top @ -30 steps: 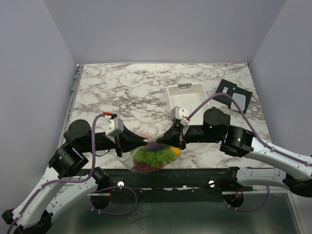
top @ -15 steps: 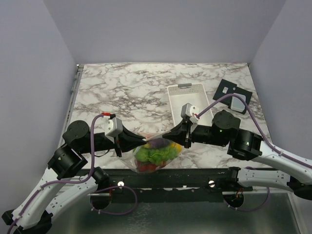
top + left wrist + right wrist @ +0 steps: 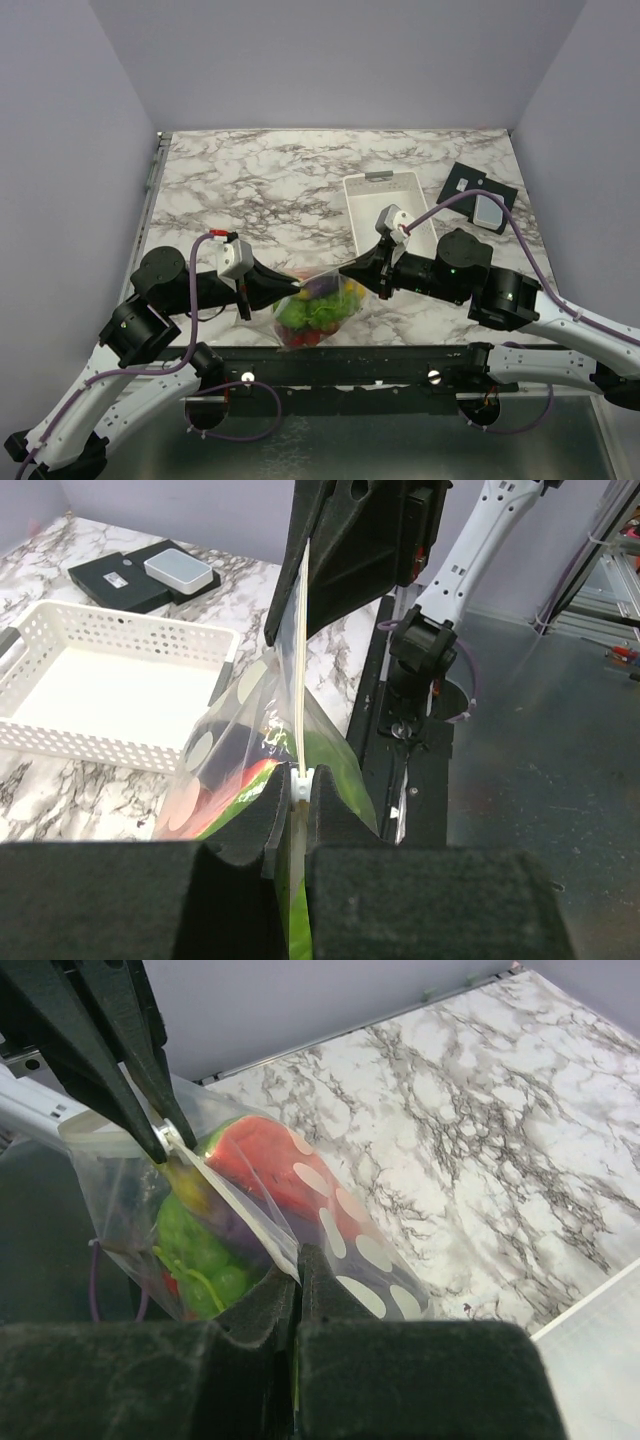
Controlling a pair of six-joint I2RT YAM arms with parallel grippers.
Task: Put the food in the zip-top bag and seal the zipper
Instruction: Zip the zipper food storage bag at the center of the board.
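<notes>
The bag (image 3: 360,1250) hung between the two arms over the near edge of the bench (image 3: 250,190), with its mouth strip pulled taut from gripper to gripper. The left fingers (image 3: 240,830) were clenched on the zipper's white slider. The right fingers (image 3: 255,1310) were pinched on one end of the strip, so both were grasping the bag by its top edge. The food (image 3: 305,318) lay bunched in the bottom, with green, red, yellow and purple pieces showing through the film. Whether the bottom touched the bench could not be told.

The film looked thin, soft and crinkly, and probably slippery. It would likely fold anywhere except along the thicker strip. The toy pieces seemed light, but heavy enough to make the pouch sag and swing. The strip near the corners therefore looked like the soundest place to hold, and a hard pull might make the film slide out or stretch. Whether the strip was pressed shut along its whole length was unclear.

The bench was smooth, marble-patterned and hard-looking. A white basket (image 3: 350,205) stood beyond the right arm, apart from the bag, and a black plate (image 3: 480,200) lay near the far right corner. Plain lavender walls (image 3: 330,60) closed in three sides.
</notes>
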